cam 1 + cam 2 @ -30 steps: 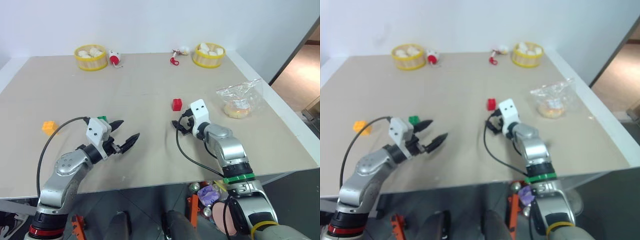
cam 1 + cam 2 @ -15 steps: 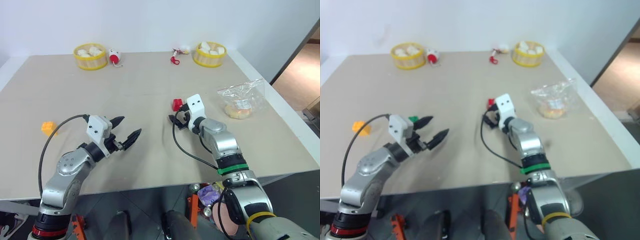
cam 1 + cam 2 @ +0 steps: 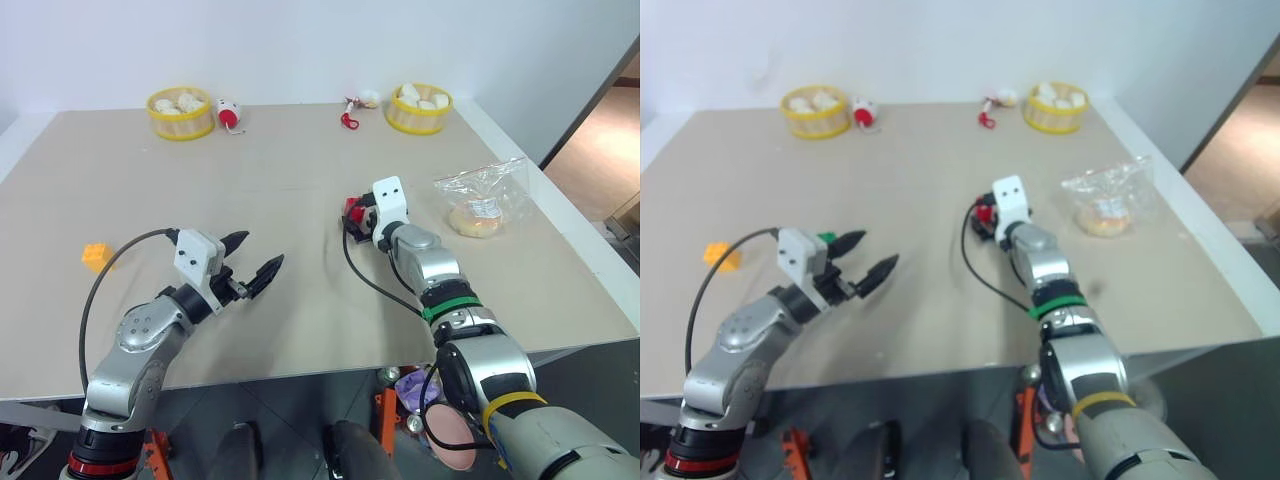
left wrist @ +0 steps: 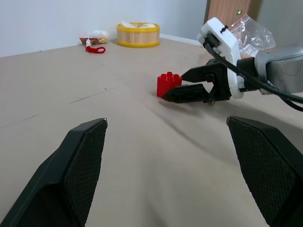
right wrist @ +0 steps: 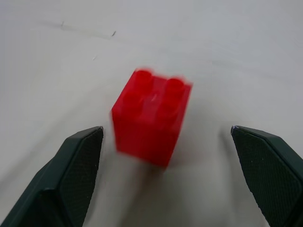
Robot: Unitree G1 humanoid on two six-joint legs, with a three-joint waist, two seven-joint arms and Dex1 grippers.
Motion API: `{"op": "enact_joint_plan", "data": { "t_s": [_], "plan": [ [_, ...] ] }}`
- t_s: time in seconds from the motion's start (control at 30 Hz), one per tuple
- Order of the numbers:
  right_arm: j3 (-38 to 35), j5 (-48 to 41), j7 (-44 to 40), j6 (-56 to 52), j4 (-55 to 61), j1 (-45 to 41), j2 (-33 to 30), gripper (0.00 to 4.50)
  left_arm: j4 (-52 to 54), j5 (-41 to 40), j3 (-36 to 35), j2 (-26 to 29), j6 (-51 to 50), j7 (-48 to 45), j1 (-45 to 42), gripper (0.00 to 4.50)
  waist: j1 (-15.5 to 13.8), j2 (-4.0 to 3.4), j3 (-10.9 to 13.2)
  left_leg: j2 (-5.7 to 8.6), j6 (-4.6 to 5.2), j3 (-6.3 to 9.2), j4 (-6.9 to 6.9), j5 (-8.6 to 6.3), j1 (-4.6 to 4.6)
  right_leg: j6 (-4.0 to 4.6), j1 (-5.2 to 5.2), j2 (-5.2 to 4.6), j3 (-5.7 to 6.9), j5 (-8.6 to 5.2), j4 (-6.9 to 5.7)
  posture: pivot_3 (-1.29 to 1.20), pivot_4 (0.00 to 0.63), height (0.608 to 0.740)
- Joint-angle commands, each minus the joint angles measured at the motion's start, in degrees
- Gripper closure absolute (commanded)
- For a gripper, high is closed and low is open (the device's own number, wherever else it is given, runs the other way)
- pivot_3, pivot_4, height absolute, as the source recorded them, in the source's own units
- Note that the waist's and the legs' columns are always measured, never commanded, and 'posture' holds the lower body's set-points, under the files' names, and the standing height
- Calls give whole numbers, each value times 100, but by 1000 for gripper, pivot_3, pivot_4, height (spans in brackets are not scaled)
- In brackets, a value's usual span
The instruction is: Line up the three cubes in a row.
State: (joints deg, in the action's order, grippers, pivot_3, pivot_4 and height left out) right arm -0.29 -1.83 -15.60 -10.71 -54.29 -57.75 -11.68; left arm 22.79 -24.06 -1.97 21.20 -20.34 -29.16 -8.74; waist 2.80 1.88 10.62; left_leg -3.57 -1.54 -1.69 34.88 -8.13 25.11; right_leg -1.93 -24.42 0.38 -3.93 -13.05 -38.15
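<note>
Red cube (image 5: 152, 122) sits upright on the table (image 3: 300, 170), studs up, between the right gripper's (image 4: 182, 84) two black fingers. The fingers stand wide apart, one on each side of the block, with a clear gap to it on both sides; nothing is held. In the left wrist view the fingertips reach alongside the cube from the right, low over the tabletop.

Left gripper (image 3: 257, 260) hovers over bare table well to the left of the red cube, fingers spread wide and empty, pointing toward the right arm.

Green cube (image 3: 826, 238) lies just behind the left gripper's white housing, partly hidden by it. Orange-yellow cube (image 3: 97, 256) rests well out to the left, near the table's left edge, apart from the other two. The three blocks lie scattered across the near half of the table, not in a tidy row.

Further out: clear bag with a bun (image 3: 482, 203) to the right of the right gripper, near the table's right edge. Along the far edge, a yellow round basket (image 3: 181, 114) at the left with a small red-and-white object (image 3: 229, 114) beside it, another yellow basket (image 3: 419, 108) at the right, and a small red-and-pale item (image 3: 352, 110) just left of that one.
</note>
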Motion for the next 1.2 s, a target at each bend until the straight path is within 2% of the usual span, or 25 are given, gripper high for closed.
{"op": "enact_joint_plan", "data": {
  "t_s": [0.03,0.17,0.2,0.27,0.5,0.67,0.77,0.83,0.9,0.97,1.03,1.1,1.2],
  "plan": [
    [-109,12,75,281,-266,-306,29,27,270,-1,-62,1,73,51,8,305,0,0,0,0,0,0,-1,0,0,0,0,0,0,0,0,0,150,740],
    [-94,19,49,411,-491,-393,38,27,288,19,-96,-5,94,99,62,305,0,0,0,0,0,0,-5,0,0,-2,-2,0,0,0,1,0,150,740],
    [-88,24,42,442,-538,-405,36,426,286,21,-103,-4,102,108,69,305,0,0,0,0,0,0,-6,0,0,0,-2,0,0,-1,0,0,150,740],
    [-81,31,37,489,-606,-425,39,849,286,16,-115,2,114,121,82,305,0,0,0,0,0,0,-6,0,0,1,-3,0,0,-1,1,0,150,740],
    [-109,7,1,621,-809,-498,76,3211,318,8,-150,3,114,182,104,305,0,0,0,0,0,0,-6,0,0,2,-3,0,0,-2,1,0,150,740],
    [-143,3,8,646,-934,-577,33,3288,322,-25,-219,27,113,193,105,305,0,0,0,0,0,-1,-6,0,0,2,-3,0,-1,-2,1,0,150,740],
    [-214,-107,-312,681,-920,-631,-55,3288,315,-131,-312,101,120,49,175,305,0,0,0,0,0,0,-7,0,0,3,-3,0,0,-2,1,0,150,740],
    [-245,-214,-766,752,-785,-627,-135,3288,356,-314,-372,211,109,-214,285,305,0,-1,0,0,0,-1,-8,0,0,3,-4,0,0,-3,1,0,150,740],
    [-207,-336,-1568,803,-526,-562,-269,3288,432,-542,-441,402,102,-601,468,305,1,-1,1,0,0,-1,-12,0,0,4,-5,0,0,-4,2,0,150,740],
    [-7,-459,-2766,748,5,-351,-460,3288,523,-851,-561,633,58,-1002,675,305,2,-3,2,0,0,-4,-23,0,2,5,-15,0,-2,-7,2,0,150,740],
    [394,-695,-4373,599,1083,174,-832,3288,572,-1167,-723,875,16,-1391,873,305,-2,-2,1,-2,0,-4,-31,0,3,1,-20,1,-1,-8,2,0,150,740],
    [747,-898,-5573,391,2007,657,-1209,3288,588,-1406,-856,1067,13,-1716,1018,305,-29,-2,1,-4,-2,1,-39,-3,2,-5,-20,1,9,-15,2,0,150,740],
    [1054,-980,-6318,198,2621,978,-1508,3288,550,-1598,-988,1239,41,-2000,1127,305,-21,-2,1,-8,-7,7,-39,-13,1,4,-18,0,21,-30,1,0,150,740]
  ]
}}
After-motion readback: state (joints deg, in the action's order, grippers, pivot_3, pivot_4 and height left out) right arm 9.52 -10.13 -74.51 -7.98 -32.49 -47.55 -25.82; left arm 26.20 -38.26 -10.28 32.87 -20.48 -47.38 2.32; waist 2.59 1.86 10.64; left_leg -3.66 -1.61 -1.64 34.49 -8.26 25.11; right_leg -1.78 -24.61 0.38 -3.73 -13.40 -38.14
